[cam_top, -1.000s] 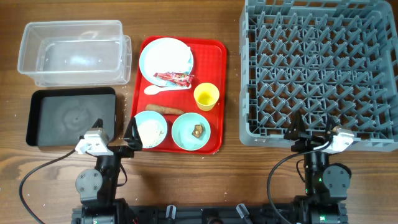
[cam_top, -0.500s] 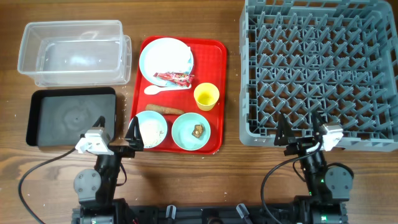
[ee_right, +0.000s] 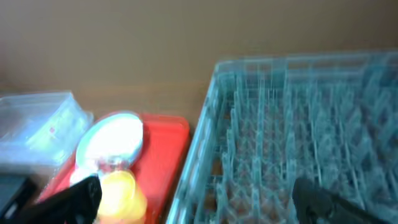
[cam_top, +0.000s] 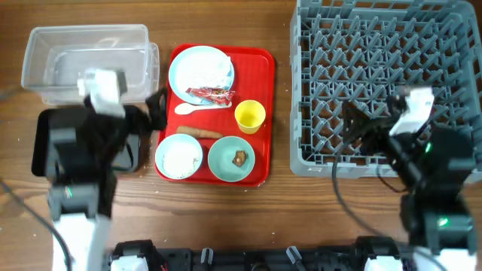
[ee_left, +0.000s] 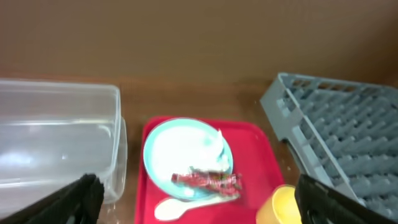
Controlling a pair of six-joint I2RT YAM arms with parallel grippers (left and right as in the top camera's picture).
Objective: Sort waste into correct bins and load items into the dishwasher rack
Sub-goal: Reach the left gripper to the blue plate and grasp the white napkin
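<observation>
Left gripper and right gripper both gape wide, empty. The wrapper at the plate's edge looks light and crinkly, probably slippery, so I'd pinch one end.

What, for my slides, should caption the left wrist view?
Open left gripper faces red tray with plate, wrapper, spoon, yellow cup, between clear tub and grey rack.
</observation>
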